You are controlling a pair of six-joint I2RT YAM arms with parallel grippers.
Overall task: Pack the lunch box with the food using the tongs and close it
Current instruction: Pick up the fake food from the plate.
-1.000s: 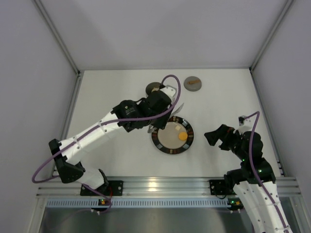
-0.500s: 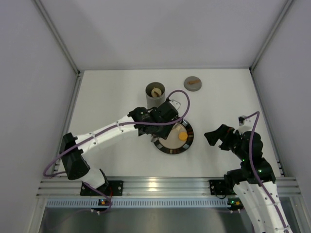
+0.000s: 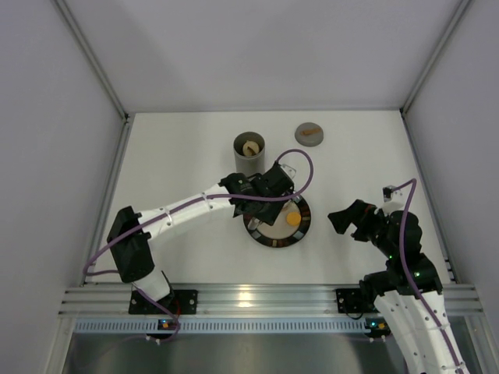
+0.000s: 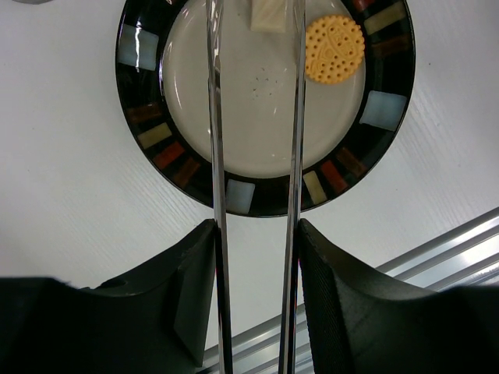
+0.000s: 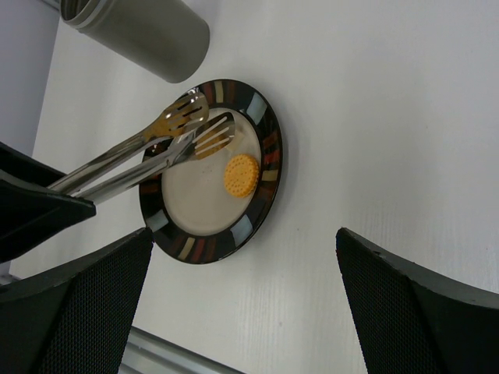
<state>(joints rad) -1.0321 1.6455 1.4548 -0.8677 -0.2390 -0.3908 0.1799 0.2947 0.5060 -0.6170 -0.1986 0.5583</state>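
The left tool (image 4: 256,234) pinches the long silver metal tongs (image 5: 140,162) by both arms, only partway, so the tips stand apart to straddle the cream rectangular piece (image 4: 269,14) on the dark round plate with coloured rim tiles (image 4: 136,132); a round orange biscuit (image 4: 335,49) lies just beside. The tongs' long axis runs straight out from the tool across the plate, tips leading. The tall dark-grey cylindrical lunch box (image 3: 249,152) stands upright beyond the plate, mouth open for loading. The right tool (image 5: 243,249) hangs spread, empty.

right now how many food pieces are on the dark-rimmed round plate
2: a round orange biscuit beside the thin silver metal tongs, and a cream block between their arms; more may be hidden.
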